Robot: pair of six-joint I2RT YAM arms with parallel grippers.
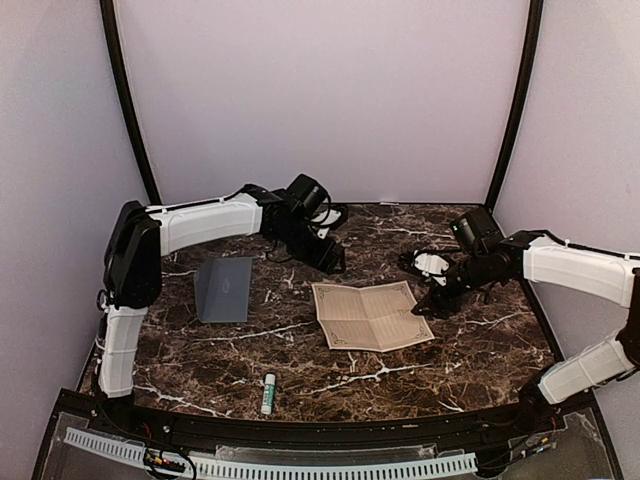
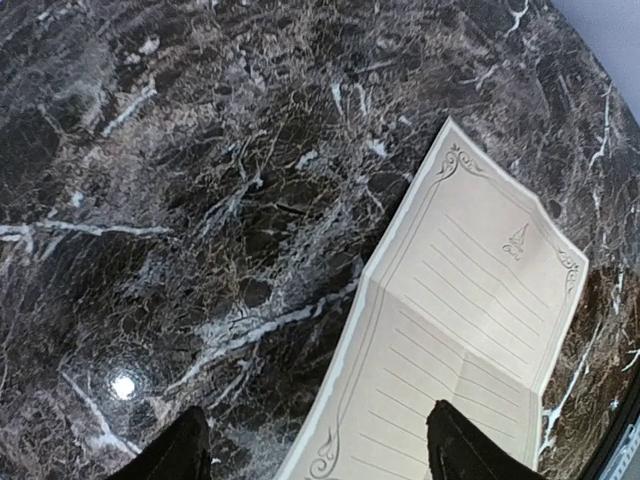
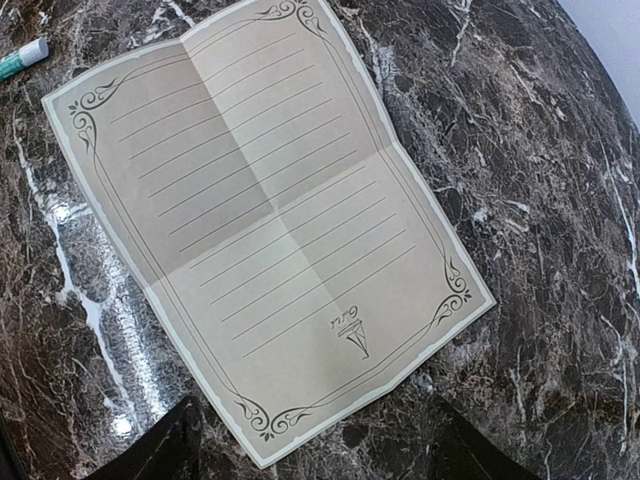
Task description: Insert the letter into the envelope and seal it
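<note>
The letter [image 1: 372, 316] lies unfolded and flat on the bench [image 1: 480, 360], about mid-bench and slightly right of centre. From overhead, its long axis runs roughly left to right, a little skewed, with the right end slightly farther back. Two creases cross at its middle.

Only the wrist cameras give me the detail. The right wrist shows the whole letter [image 3: 260, 220], with ruled lines, corner scrolls and a small emblem [image 3: 352, 333] at the end nearest that arm. The left wrist shows the letter [image 2: 470, 330] stretching away to the upper right, the emblem at its far end. So the emblem end points toward the right arm.

The overhead view alone shows the envelope [image 1: 224, 289]. It is well to the left of the letter, seen just in front of the left forearm, with its long axis running roughly front to back. I cannot tell how its flap sits.

A glue stick [image 1: 268, 393] lies near the front edge. It also shows in the top left corner of the right wrist view [image 3: 22, 58].

The left jaws are spread wide with nothing between them. Their dark fingertips [image 2: 185, 450] hang over bare bench and the letter's near edge. The right jaws are also spread and empty, their fingertips [image 3: 170, 445] on either side of the letter's emblem end. I cannot tell whether either pair touches the paper.
</note>
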